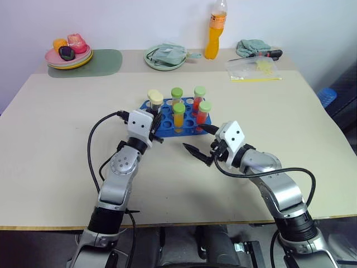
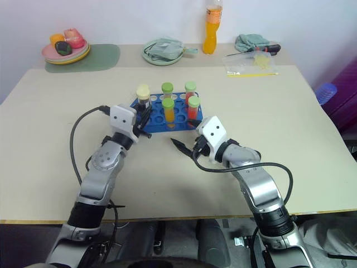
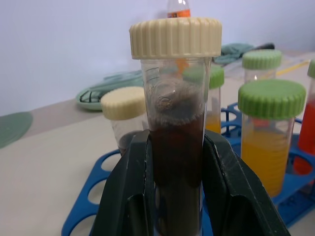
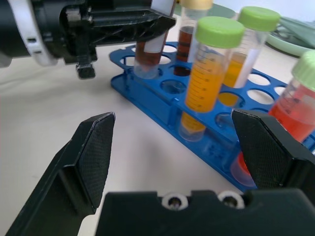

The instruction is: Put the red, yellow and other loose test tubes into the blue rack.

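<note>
Now left claw (image 3: 174, 196) level, tube-laden (image 3: 175, 123)

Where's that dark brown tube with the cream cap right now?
The dark tube is upright in the left gripper, at the blue rack's left end, beside another cream-capped tube.

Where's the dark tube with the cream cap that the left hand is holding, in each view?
Left eye: dark tube at the blue rack's left end, just ahead of the left hand.
Right eye: same spot.
Left wrist: centre, clamped between the fingers.
Right wrist: its lower part shows, over the rack's far corner.
Shared landmark: the yellow-orange tube with a green cap.
</note>
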Tool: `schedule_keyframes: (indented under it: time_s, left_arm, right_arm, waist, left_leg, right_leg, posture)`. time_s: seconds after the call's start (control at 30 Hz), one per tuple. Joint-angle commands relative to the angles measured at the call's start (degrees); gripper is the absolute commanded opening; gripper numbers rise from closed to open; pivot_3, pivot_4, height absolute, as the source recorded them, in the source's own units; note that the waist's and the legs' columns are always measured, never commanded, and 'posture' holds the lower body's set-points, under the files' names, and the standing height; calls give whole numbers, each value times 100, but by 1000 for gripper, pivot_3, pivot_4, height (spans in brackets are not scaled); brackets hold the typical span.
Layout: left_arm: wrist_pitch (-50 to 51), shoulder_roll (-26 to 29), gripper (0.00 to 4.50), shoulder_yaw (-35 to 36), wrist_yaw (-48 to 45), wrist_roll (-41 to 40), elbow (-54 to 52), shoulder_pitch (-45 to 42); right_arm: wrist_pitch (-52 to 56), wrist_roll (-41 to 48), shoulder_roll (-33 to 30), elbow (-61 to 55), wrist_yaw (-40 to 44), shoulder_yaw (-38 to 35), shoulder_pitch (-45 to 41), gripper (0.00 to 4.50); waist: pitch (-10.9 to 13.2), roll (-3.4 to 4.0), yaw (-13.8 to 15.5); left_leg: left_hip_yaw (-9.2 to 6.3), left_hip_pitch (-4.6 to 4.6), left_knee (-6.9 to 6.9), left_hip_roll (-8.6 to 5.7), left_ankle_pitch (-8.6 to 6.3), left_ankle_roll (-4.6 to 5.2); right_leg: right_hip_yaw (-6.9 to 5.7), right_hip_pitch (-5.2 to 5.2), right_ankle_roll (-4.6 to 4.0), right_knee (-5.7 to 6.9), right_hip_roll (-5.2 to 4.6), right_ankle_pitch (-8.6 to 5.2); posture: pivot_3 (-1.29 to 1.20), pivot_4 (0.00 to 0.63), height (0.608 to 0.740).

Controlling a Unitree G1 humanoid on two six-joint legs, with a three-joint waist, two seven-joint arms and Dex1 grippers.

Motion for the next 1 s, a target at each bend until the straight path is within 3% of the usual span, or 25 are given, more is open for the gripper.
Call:
schedule_keyframes:
  time_s: [0.03, 0.57, 0.83, 1.0]
  left_arm:
    - [-236, -68, 738, 31, -90, -44, 99, -22]
    - [-729, -215, 738, 38, -13, 190, 771, -215]
    - [-257, -248, 4448, 200, -187, -200, 133, 24]
    - [841, 564, 4448, 969, -844, -1194, -1319, 715]
  right_arm:
    - [-15, 99, 52, -273, -62, -128, 31, 4214]
    - [35, 127, 22, -393, -96, -90, 106, 4214]
    - [76, 336, -249, -509, 124, -426, 160, 4214]
    - [483, 1146, -1000, -653, 648, -1616, 427, 4214]
  waist:
    - [0, 0, 2]
    - [0, 0, 6]
    - [0, 0, -5]
    - [0, 0, -10]
  left_leg:
    - [0, 0, 0, 0, 0, 0]
    - [-2, 1, 1, -1, 0, 0]
    - [-4, 0, 1, 1, 0, 0]
    - [-3, 1, 0, 29, -2, 3]
  right_leg:
    - [0, 0, 0, 0, 0, 0]
    - [-2, 3, 1, 1, 1, 0]
    - [-2, 2, 1, 0, 1, 0]
    - [-1, 2, 1, -1, 5, 0]
  posture:
    - [0, 150, 740]
    - [0, 150, 740]
    - [0, 150, 740]
    - [0, 150, 740]
